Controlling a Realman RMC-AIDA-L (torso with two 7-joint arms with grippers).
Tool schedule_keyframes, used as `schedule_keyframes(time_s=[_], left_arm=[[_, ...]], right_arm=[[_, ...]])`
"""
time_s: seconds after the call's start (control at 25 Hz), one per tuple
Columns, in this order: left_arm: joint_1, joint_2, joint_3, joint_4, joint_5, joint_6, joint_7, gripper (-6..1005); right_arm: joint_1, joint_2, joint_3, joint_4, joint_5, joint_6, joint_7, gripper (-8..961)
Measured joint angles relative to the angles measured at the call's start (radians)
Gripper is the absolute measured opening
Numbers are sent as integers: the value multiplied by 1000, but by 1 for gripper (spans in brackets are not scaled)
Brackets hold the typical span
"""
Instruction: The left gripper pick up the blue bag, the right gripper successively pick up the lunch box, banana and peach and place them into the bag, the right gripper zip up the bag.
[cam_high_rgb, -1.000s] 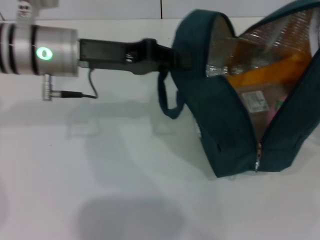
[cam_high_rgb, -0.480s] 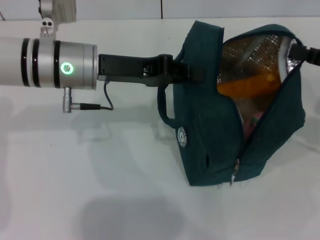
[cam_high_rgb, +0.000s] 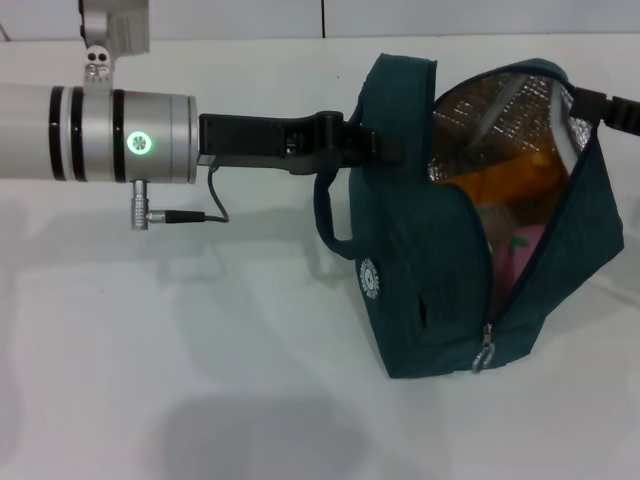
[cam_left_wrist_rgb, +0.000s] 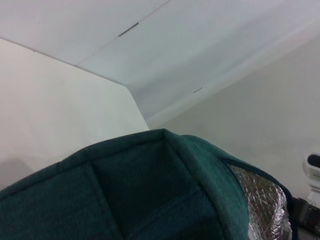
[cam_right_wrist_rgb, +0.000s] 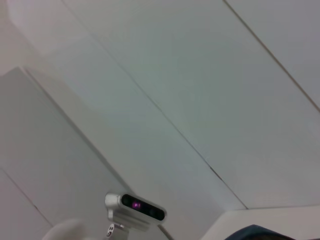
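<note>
The blue bag (cam_high_rgb: 440, 260) hangs just above the white table, mouth open toward me, silver foil lining (cam_high_rgb: 500, 110) showing. My left gripper (cam_high_rgb: 385, 150) reaches in from the left and is shut on the bag's left top edge, above a loop handle (cam_high_rgb: 330, 215). Inside lie the banana (cam_high_rgb: 510, 180) and, below it, the pink peach (cam_high_rgb: 522, 255). The lunch box is hidden deeper in the bag. My right gripper (cam_high_rgb: 598, 103) is a black shape at the bag's upper right rim. The ring zipper pull (cam_high_rgb: 485, 355) hangs at the lower end of the opening. The left wrist view shows the bag's fabric (cam_left_wrist_rgb: 150, 195) close up.
The white table (cam_high_rgb: 200, 380) stretches in front of and left of the bag. The left arm's silver barrel with its green light ring (cam_high_rgb: 138, 143) spans the upper left. The left arm's camera (cam_right_wrist_rgb: 135, 206) shows in the right wrist view.
The bag has dropped lower and swung left, and its mouth has narrowed. The left arm shifted right. The right gripper has come into view at the bag's upper right rim.
</note>
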Motion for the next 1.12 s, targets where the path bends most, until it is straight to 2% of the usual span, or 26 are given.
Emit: schedule_keyframes(time_s=[0.12,0.32,0.64,0.84,1.12], left_arm=[[8,0,0,-3,0,-3,3,91],[15,0,-2,-11,-1,-3,5,92],[17,0,1,-12,-1,-25,7,92],[21,0,0,-16,-2,-48,8,93],[30,-1,-1,-25,-2,-50,11,93]], right_arm=[[-5,0,4,4,3,-11,-10,150],[-12,-8,10,30,10,-50,-38,367],[-82,2,35,37,12,-198,-220,566],[-144,21,12,73,-55,-268,-429,663],[-158,23,2,285,-205,-226,-798,730]])
